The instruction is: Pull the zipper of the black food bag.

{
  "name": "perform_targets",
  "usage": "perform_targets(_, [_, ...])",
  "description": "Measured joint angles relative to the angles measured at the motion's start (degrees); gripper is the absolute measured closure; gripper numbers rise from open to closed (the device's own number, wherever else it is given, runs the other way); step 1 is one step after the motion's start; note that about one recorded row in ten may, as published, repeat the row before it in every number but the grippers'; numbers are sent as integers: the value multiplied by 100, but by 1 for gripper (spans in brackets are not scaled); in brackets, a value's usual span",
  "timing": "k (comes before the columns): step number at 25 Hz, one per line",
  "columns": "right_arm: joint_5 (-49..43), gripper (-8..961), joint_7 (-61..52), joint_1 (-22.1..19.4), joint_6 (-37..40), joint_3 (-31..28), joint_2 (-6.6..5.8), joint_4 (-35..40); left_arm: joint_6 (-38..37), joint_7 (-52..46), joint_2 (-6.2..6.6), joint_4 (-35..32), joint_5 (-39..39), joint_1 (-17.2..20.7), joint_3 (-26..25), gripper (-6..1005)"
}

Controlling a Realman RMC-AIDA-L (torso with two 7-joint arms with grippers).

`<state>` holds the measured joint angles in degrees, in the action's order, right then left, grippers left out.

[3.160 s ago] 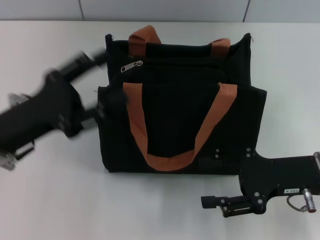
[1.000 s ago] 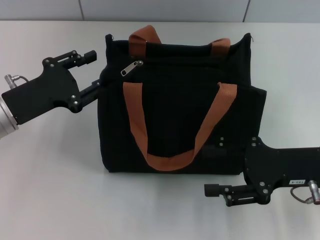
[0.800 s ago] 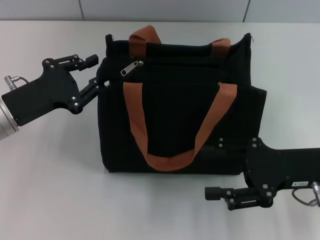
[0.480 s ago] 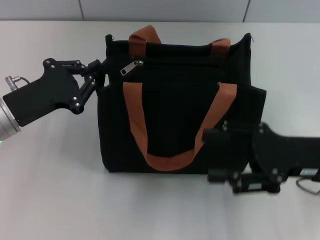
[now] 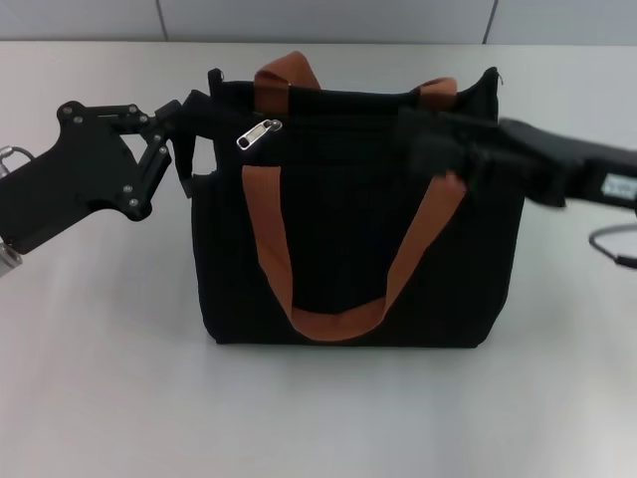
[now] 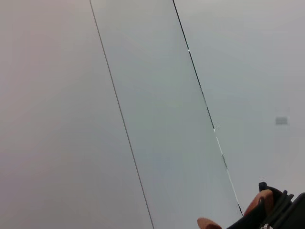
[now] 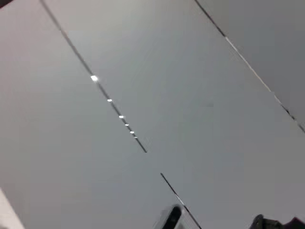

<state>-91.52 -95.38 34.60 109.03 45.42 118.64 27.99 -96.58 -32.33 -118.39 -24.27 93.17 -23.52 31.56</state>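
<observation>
Just beside the zipper (image 5: 259, 131), left gripper (image 5: 191, 124) fingers clamp the black food bag's (image 5: 348, 249) corner; right gripper's (image 5: 438, 149) state unclear.

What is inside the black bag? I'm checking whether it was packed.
Nothing inside shows. The black bag hides its contents behind its fabric; the zipper sits near the left end, by the left gripper. The right gripper hovers over its top.

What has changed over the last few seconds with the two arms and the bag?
The left tool closed in on the black food bag and now pinches its upper left corner. The right tool rose from the table by the bag's lower right and swung in across its upper right. The bag and zipper stayed put.
</observation>
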Motion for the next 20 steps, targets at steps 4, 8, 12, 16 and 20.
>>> perform_targets(4, [-25, 195, -925, 369, -443, 82, -111, 63, -73, 3, -4, 0, -75, 21, 0, 983])
perform_targets(8, [-307, 195, -1475, 657, -941, 270, -143, 269, -99, 5, -11, 30, -295, 48, 0, 983])
perform_targets(12, [-554, 195, -1884, 898, -1211, 419, -126, 396, -69, 7, -17, 39, -431, 55, 10, 983])
perform_targets(16, [-562, 195, -2259, 1110, -1238, 458, -120, 402, -69, 8, -21, 43, -441, 40, 37, 983])
perform_targets(20, [-565, 195, -2697, 1271, -1353, 615, -125, 409, -96, 8, -25, 45, -441, 43, 40, 983])
